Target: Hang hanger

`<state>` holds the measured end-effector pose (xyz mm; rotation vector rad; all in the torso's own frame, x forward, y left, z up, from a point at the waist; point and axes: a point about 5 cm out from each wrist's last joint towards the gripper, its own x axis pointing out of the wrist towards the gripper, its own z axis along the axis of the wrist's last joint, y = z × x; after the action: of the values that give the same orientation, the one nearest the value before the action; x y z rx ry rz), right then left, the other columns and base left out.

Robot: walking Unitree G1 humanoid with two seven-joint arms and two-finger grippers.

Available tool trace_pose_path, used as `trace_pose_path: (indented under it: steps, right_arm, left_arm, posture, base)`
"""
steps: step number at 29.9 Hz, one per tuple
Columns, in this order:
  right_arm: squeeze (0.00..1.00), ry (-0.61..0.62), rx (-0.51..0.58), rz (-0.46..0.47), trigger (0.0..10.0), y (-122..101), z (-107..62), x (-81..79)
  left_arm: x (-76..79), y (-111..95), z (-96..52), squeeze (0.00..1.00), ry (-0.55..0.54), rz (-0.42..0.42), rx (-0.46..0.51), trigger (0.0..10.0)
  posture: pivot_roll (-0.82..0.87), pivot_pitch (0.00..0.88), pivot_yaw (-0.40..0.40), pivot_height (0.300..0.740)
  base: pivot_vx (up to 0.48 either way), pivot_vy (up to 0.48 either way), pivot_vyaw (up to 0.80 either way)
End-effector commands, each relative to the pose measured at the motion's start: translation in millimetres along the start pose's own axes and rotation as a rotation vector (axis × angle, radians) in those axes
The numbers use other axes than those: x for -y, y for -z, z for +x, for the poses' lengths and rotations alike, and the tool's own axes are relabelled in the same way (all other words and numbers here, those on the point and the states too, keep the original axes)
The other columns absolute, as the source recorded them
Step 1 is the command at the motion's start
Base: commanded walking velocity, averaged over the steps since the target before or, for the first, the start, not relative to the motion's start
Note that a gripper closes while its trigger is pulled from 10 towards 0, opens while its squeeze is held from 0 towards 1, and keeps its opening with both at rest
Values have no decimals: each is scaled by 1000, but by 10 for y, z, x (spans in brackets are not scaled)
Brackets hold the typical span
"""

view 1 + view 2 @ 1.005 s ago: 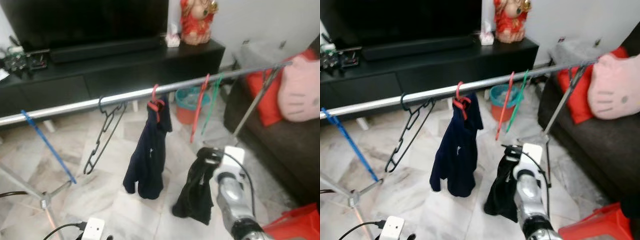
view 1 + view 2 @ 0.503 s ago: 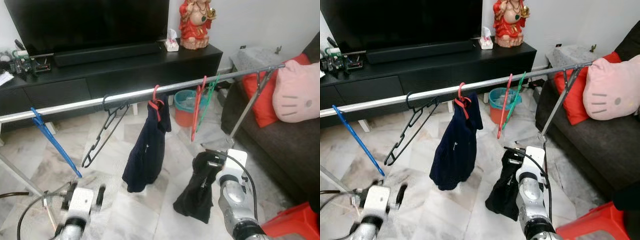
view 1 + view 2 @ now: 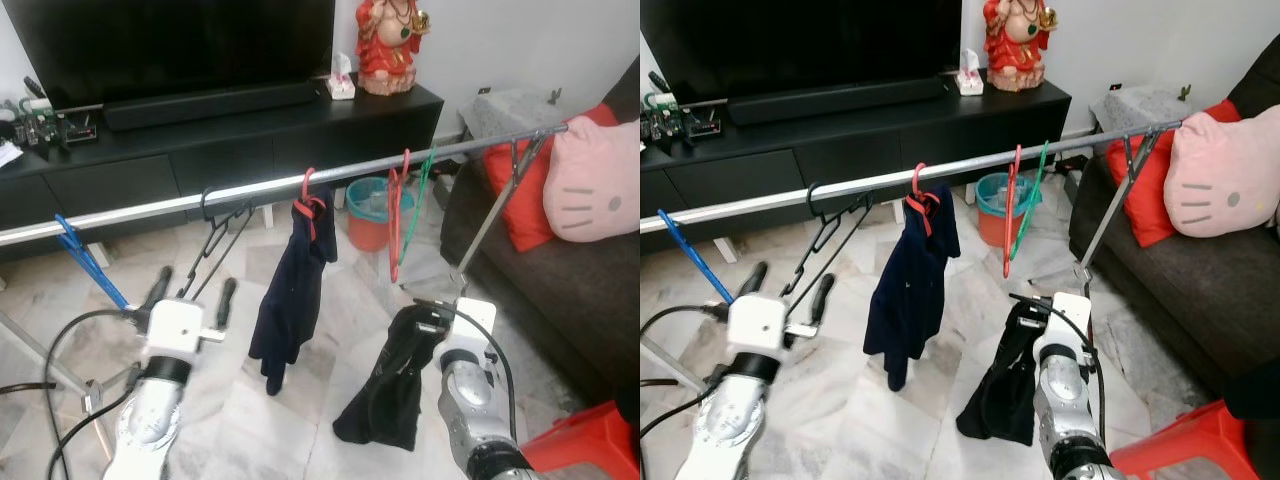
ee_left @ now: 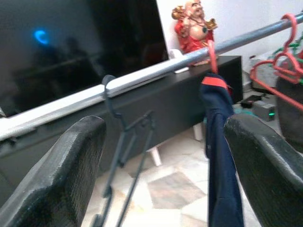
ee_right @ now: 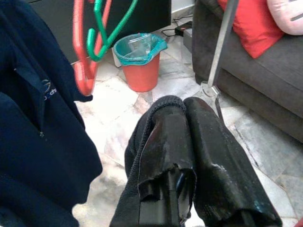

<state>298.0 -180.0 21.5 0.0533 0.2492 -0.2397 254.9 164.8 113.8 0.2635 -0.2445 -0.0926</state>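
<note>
Arms reach up from the bottom edge on both sides. The right gripper (image 3: pixel 425 322) sits low and right of centre, forearm pointing forward and slightly up; its fingers are clenched on a black garment (image 3: pixel 385 395) that drapes down from them toward the marble floor (image 3: pixel 330 300). In the right wrist view the two fingers press together with the dark cloth bunched around them. The left gripper (image 3: pixel 190 297) is raised on the left, forearm angled up toward the rail (image 3: pixel 270 187), its two fingers (image 3: pixel 226 300) spread wide with nothing between them, just below and near the black hanger (image 3: pixel 215 240).

That black hanger hooks on the rail, empty and tilted. To its right a red hanger (image 3: pixel 312 205) carries a navy top (image 3: pixel 295 290). Further right hang an empty red hanger (image 3: pixel 397 215) and a green hanger (image 3: pixel 422 185) side by side. A blue hanger (image 3: pixel 85 260) hangs at the rail's left end.

Behind the rail stand an orange bin (image 3: pixel 372 215), a black TV unit (image 3: pixel 230 130) with a red figurine (image 3: pixel 390 40), and at right a sofa (image 3: pixel 560 270) with a pink cushion (image 3: pixel 598 180).
</note>
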Motion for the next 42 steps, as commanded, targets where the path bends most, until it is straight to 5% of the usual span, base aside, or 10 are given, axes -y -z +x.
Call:
trace_pose_path:
  steps: [1,15,42]
  right_arm:
    - [0,11,65,17,10000,-132,36,31]
    - [0,-4,69,18,10000,-106,17,-8]
    - [0,12,66,24,10000,-96,16,6]
  left_arm:
    - [-2,18,14,0,8,-23,-36,10000]
    - [2,13,32,0,53,-1,-70,10000]
    - [157,-93,84,0,126,-49,-68,10000]
  posture:
    - [0,0,-20,740]
    - [3,0,-21,740]
    - [12,0,-25,740]
  base:
    - [0,289,-463]
    - [0,352,-305]
    - [67,0,0]
